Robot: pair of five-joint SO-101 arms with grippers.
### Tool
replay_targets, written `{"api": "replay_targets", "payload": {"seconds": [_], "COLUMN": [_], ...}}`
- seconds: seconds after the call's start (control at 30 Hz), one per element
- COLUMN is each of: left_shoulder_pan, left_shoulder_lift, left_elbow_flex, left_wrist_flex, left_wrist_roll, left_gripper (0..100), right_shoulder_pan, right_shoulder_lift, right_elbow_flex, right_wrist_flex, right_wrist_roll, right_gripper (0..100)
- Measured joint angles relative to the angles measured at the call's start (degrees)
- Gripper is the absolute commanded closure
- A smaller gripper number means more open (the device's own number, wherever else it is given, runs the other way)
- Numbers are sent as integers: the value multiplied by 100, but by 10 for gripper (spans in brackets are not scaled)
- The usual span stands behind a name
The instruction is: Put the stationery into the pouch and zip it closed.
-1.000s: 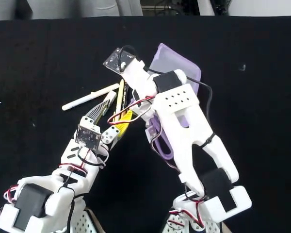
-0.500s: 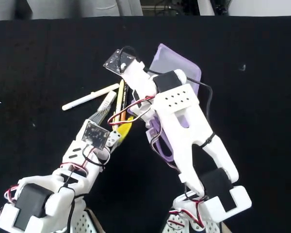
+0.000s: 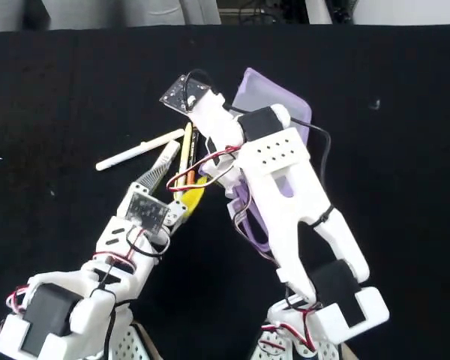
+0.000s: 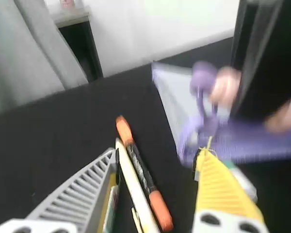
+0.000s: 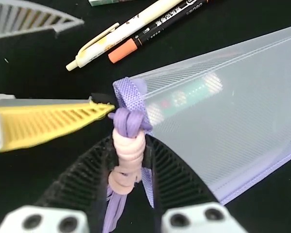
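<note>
Clamping knotted purple cord (image 5: 130,122), translucent mesh pouch (image 5: 228,116)

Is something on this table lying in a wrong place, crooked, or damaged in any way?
Nothing looks damaged or spilled. One white pen lies apart from the rest, at an angle on the table. A cream pen and an orange marker lie outside the pouch, whose zip pull the right gripper holds.
</note>
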Motion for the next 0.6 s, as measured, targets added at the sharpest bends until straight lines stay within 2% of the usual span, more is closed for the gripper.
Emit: {"api": "replay_targets", "payload": {"seconds": [0.1, 0.33, 0.5, 0.6], "left_shoulder_pan": [0, 0, -9, -9], "left_shoulder_lift": [0, -9, -9, -9], "left_elbow_flex": [0, -88, -281, -290], "left_wrist_flex": [-211, 202, 545, 545], "left_wrist_roll": [0, 0, 0, 0], "left_gripper": [734, 734, 800, 799], "right_shoulder_pan": [0, -9, -290, -308], "right_shoulder_lift": [0, 0, 0, 0], "right_elbow_flex": [0, 0, 18, 35], "right_wrist_flex": [0, 0, 0, 0], "right_wrist_roll": [0, 0, 0, 0], "right_gripper": [988, 988, 988, 988]}}
